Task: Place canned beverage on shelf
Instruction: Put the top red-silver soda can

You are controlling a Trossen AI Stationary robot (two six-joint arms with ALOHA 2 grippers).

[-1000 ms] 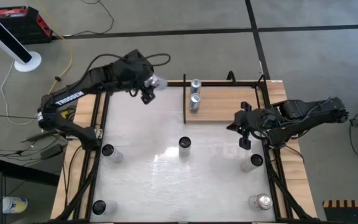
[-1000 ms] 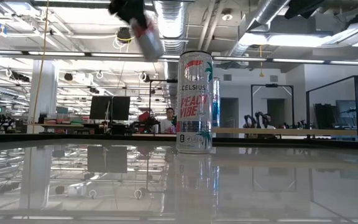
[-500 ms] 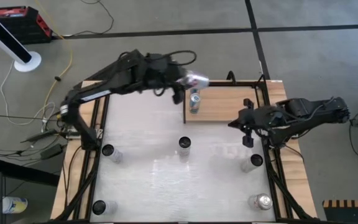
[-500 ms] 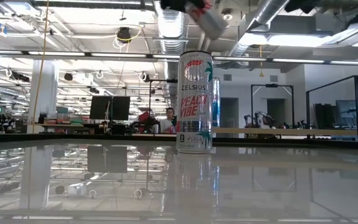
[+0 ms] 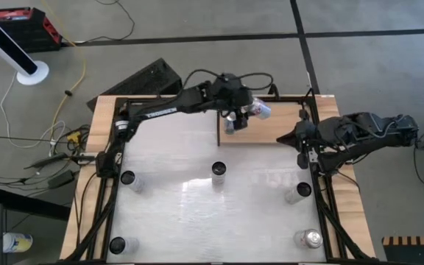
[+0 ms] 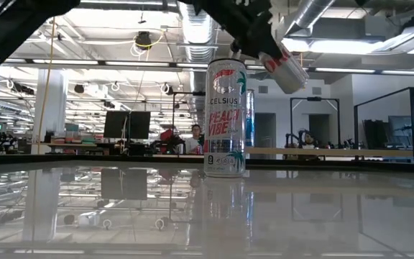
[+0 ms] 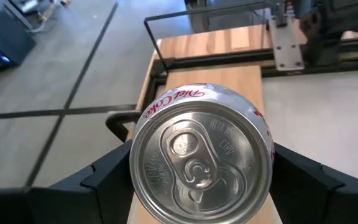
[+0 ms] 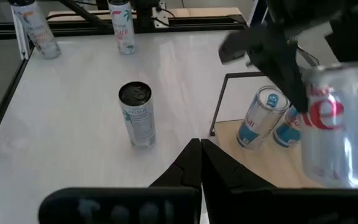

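My left gripper (image 5: 250, 110) is shut on a silver and red can (image 5: 260, 110) in the air above the shelf (image 5: 278, 126), a tan wood panel with black rails at the table's far right. In the low view the can (image 6: 286, 70) is tilted. Two blue and white cans (image 5: 230, 121) stand on their bases at the shelf's left end. My right gripper (image 5: 302, 147) is shut and empty by the shelf's near right corner; its closed fingers show in the right wrist view (image 8: 201, 165). My left gripper pinches the can's round side wall (image 7: 143, 134) between its two fingers (image 7: 104, 180), one on each opposite side. The can's pull-tab top (image 7: 197, 158) faces the wrist camera. The can is lifted clear of the shelf and tilted, its free end slanting down toward the table's right (image 6: 292, 78).
Several more cans stand on the white table: one in the middle (image 5: 218, 171), two at the left (image 5: 127, 178) (image 5: 116, 244), two at the right (image 5: 300, 191) (image 5: 309, 238). A tall Celsius can (image 6: 225, 119) stands close in the low view. The shelf's right part is bare.
My left gripper has carried the silver and red can along the table's far edge toward the right, from the far left to above the shelf past the two standing cans. The can stays held and tilted. My right gripper has drawn back slightly toward the table's right edge.
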